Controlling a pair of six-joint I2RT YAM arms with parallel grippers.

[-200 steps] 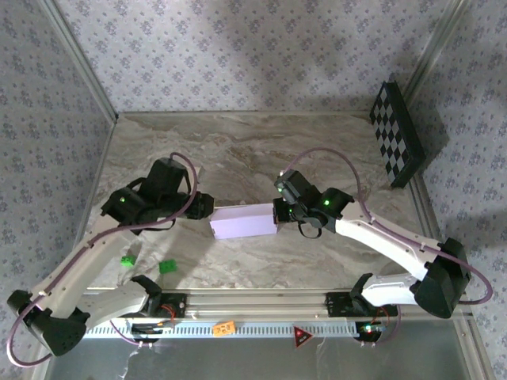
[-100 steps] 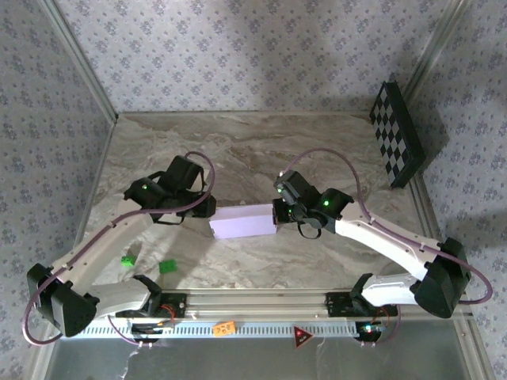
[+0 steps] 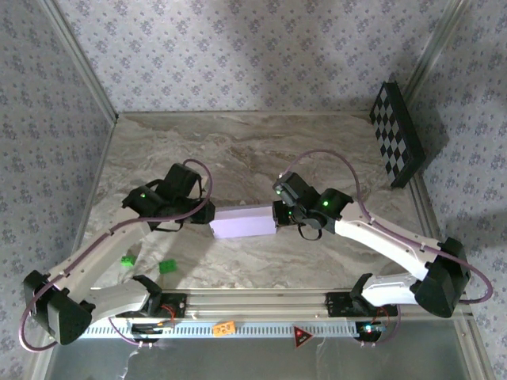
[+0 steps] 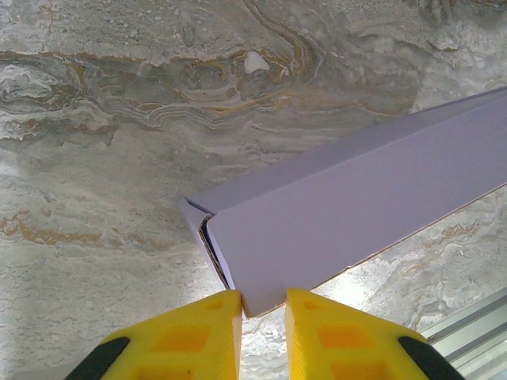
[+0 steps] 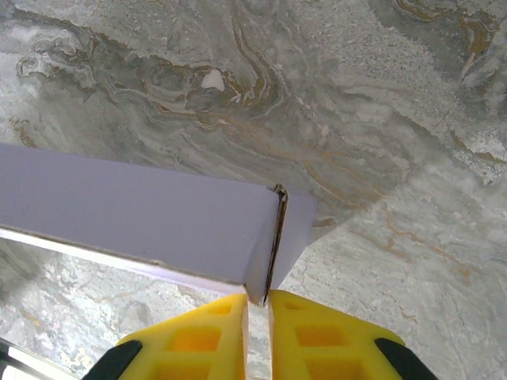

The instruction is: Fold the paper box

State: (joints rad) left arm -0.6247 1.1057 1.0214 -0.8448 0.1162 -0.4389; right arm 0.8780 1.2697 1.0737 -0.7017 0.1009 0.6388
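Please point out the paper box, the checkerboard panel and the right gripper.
paper box [image 3: 243, 222]: top view, lavender upper face.
checkerboard panel [image 3: 397, 134]: top view, middle of its squares.
right gripper [image 5: 258, 299]: right wrist view, between the yellow fingertips.

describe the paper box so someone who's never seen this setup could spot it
On the marbled grey table, look at the middle, between the left gripper and right gripper. The shallow, rectangular, pale lavender paper box lies there, plain and far bigger than the two small green blocks nearer the left arm's base.

open tabletop [image 3: 238, 138] behind paper box [image 3: 242, 222], checkerboard panel [image 3: 396, 133] far right
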